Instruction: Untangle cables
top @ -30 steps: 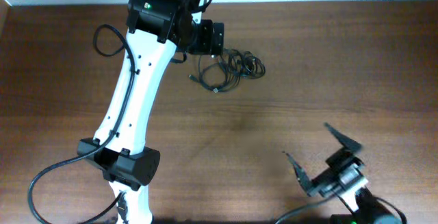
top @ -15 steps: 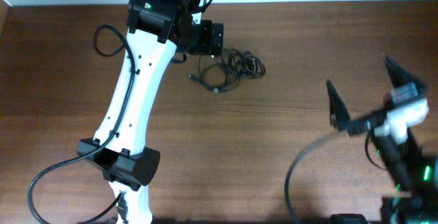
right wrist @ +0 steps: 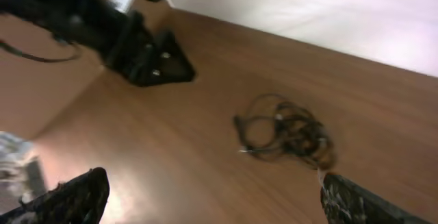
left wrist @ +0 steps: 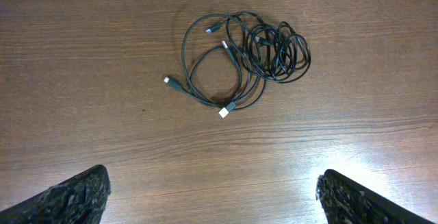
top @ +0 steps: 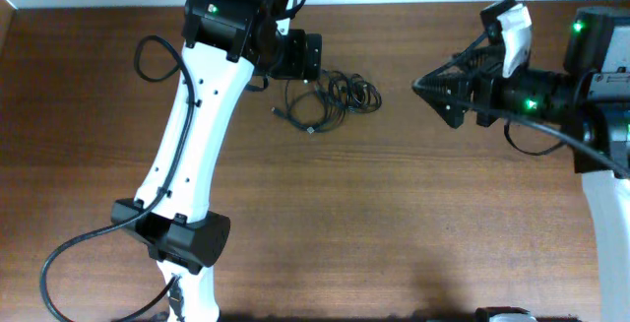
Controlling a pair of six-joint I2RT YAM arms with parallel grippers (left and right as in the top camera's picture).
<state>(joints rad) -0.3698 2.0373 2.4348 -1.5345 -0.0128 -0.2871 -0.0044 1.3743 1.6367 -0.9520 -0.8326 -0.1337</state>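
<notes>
My left gripper hangs over the far part of the wooden table, pointing straight down, with its jaws spread wide and nothing between them. The cables lie on the wood just to the right of that gripper and a little nearer to me, touching neither of my grippers. They form one flat tangle whose long axis runs left to right across the table, the left end sitting slightly nearer to me than the right. The right end is a tight knot of small overlapping coils. The left end opens into larger loose loops, from which several plug ends stick out toward the left and toward me, one of them silvery. My right gripper is in the air well to the right of the left gripper, aimed leftward at the tangle, jaws also wide apart and empty.
</notes>
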